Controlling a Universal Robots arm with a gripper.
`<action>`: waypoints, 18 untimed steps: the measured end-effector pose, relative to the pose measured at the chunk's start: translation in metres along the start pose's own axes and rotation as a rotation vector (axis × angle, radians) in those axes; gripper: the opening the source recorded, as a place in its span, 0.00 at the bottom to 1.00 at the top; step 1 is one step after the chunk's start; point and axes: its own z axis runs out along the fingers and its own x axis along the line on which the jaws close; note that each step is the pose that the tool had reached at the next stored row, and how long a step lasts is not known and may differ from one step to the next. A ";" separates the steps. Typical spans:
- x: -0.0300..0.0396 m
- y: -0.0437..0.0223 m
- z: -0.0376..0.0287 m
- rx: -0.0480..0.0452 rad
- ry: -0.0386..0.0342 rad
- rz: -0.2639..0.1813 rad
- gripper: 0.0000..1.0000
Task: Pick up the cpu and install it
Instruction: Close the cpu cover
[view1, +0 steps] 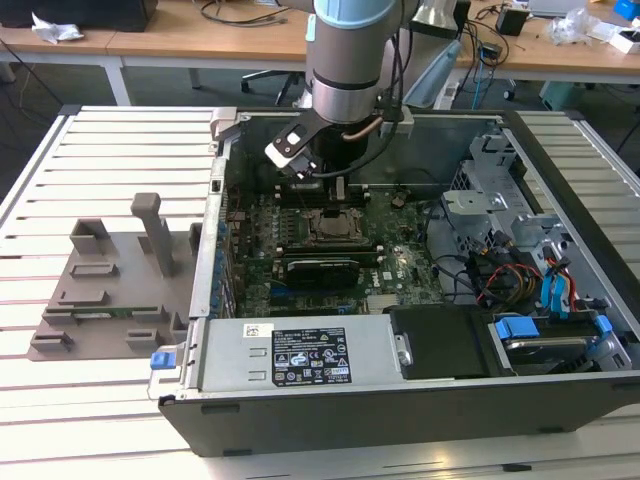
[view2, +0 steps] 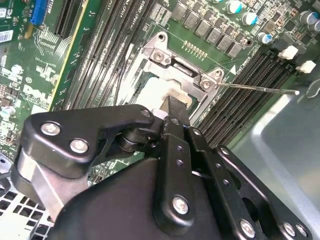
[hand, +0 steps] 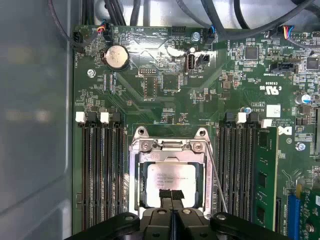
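Item 1: cpu (hand: 167, 175), flat within the metal socket frame (hand: 167, 145), mid-motherboard (hand: 165, 85); apparently seated.
Item 2: gripper (hand: 171, 196), its 2 fingers together, tips over 1 cpu edge, probably to press it home.

Cpu (hand: 167, 179) sat in socket (hand: 167, 145), memory slots (hand: 102, 170) flanking both sides; gripper (hand: 171, 195) directly over cpu; motherboard (hand: 150, 65) inside case (view1: 400, 412).

Dull silvery metal cpu (hand: 167, 176), glossy bare-metal socket frame (hand: 169, 145).
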 end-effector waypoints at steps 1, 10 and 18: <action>0.0000 0.0000 -0.0013 0.0000 0.0000 0.000 0.11; -0.0003 0.0000 -0.0202 0.0001 0.0000 0.000 0.11; -0.0005 0.0000 -0.0440 0.0001 0.0000 0.000 0.11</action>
